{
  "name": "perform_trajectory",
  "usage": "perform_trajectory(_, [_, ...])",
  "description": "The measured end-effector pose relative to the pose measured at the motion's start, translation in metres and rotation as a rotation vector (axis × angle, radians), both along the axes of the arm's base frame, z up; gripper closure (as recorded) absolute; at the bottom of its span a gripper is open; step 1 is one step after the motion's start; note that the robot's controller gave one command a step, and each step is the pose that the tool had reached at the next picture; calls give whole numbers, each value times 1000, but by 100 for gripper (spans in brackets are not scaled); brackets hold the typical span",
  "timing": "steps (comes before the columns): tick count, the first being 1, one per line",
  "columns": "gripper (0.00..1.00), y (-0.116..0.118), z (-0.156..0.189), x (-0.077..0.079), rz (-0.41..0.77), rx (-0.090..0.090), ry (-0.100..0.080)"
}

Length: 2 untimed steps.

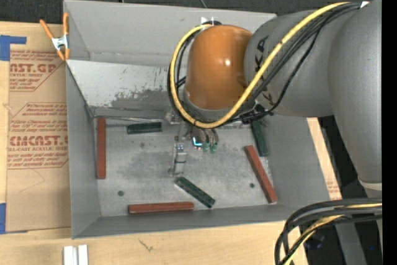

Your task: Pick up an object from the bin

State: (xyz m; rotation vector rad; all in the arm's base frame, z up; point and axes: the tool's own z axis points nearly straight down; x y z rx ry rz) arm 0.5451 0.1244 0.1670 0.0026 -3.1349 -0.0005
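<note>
Just beside a flat dark-green bar (195,192) hangs the metal claw (178,164); spread or pressed together — cannot tell.

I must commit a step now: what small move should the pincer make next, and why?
Probably nudge the pincer toward the view's bottom, over the dark green bar. It lies flat and uncovered just beyond the pincer, so it looks like the nearest target.

Bin (124,28): grey metal, back wall streaked dark.
Left bar (100,148), front bar (160,208), right bar (260,174): red-brown.
Upper stick (144,128), lower stick (194,192), right stick (259,137): dark green.
Wrist cover (217,68): orange.
Cable (291,28): yellow.
Arm (322,65): grey.
</note>
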Motion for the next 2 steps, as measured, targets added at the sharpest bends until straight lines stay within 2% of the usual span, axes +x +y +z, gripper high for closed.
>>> perform_trajectory(1, [0, 0, 4, 2, -1, 1, -7])
perform_trajectory(2, [0, -7, 0, -14, 60, 2, -13])
